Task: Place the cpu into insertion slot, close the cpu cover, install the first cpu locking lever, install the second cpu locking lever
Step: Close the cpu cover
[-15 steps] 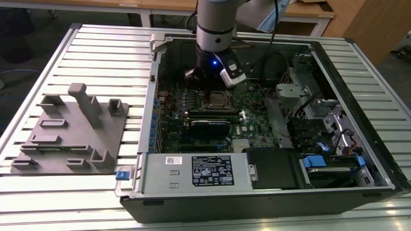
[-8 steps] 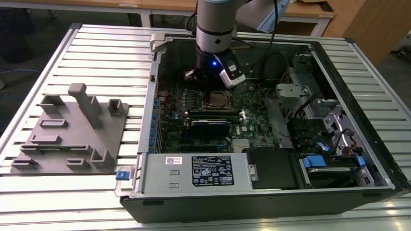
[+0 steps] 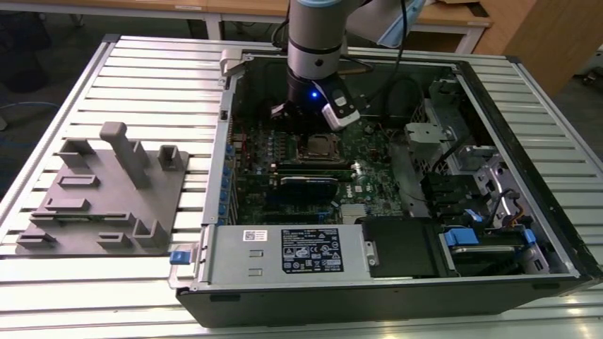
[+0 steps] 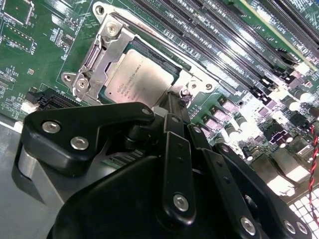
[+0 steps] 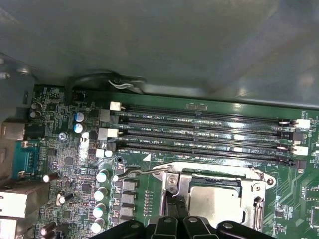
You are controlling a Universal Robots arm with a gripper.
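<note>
The small, flat, square cpu with a silvery-grey metal top [image 4: 137, 79] sits in the square insertion slot [image 3: 318, 146] on the green circuit board [image 5: 304, 199]. The thin dark-silver cpu cover [image 4: 102, 50], a frame plate with a square window, lies flat over it. I judge the work to be at the locking levers, though I cannot tell which of the two. The black end effector [image 4: 175, 101] has its fingers pressed together and holds nothing. Its tip is at the socket corner, near a thin wire lever [image 5: 139, 172]. Seating such a lever would, I judge, call for a downward press and a sideways tuck under its hook, clear of the chip. Faint print marks the chip's top, and white lettering runs beside the long black memory slots [image 5: 199, 130]; neither is read off here.
</note>
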